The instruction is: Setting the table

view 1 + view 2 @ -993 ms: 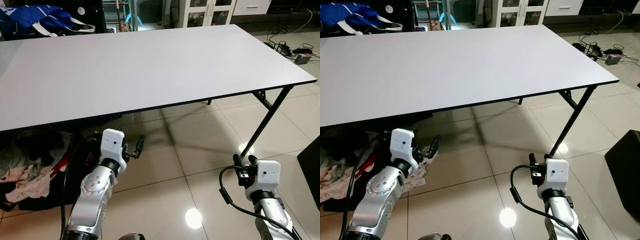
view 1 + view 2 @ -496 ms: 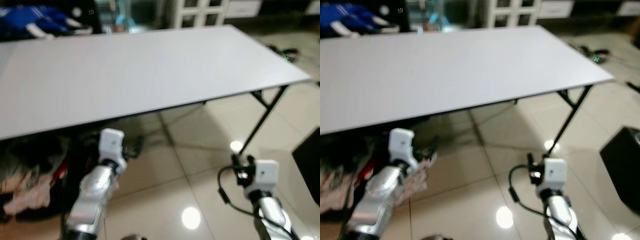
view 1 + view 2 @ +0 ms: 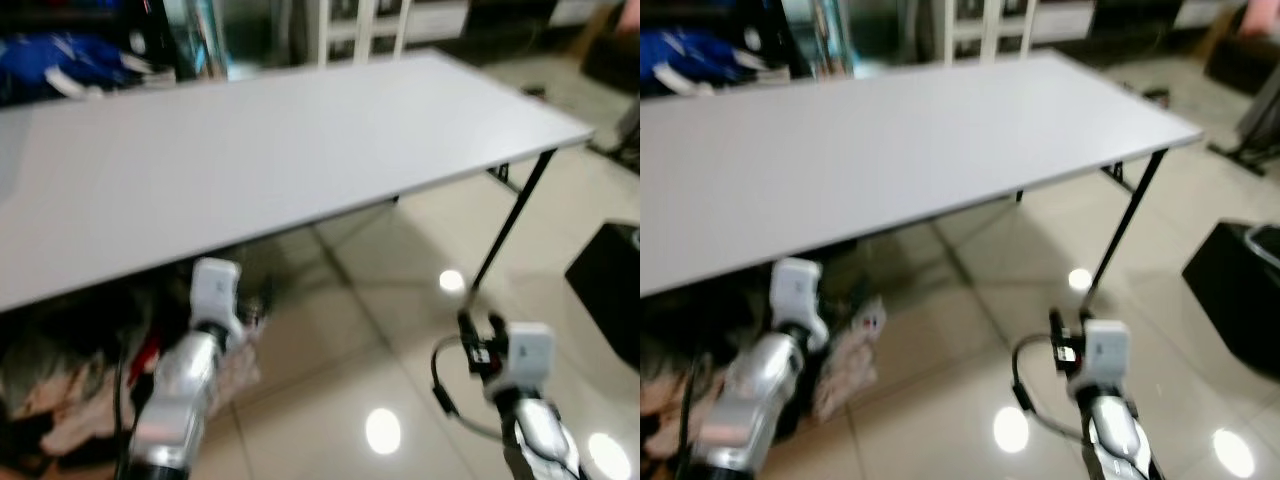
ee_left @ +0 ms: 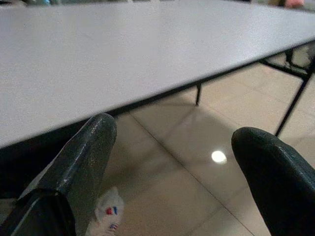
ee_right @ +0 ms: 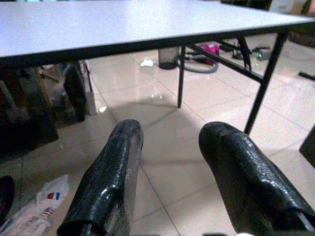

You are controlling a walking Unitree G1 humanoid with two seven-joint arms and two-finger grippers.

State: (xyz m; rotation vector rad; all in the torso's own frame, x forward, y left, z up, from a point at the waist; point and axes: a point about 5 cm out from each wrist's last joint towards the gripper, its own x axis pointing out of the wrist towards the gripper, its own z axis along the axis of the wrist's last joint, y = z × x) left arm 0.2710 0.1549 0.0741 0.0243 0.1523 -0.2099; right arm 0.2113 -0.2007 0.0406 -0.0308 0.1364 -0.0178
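Grey tabletop bare ahead; left gripper and right gripper at about tabletop height above tiled floor, jaws released, grasping nothing.

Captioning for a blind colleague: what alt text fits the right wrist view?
The right gripper, its two black fingers apart and holding nothing, hangs in front of the edge of a long white folding table. Beyond lie glossy beige floor tiles and the table's black legs.

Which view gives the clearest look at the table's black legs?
The right wrist view: past the right end effector, which is open, the table legs stand sharp under the table. The head views show one blurred corner leg; the left wrist view, past the open left end effector, catches legs at its edge.
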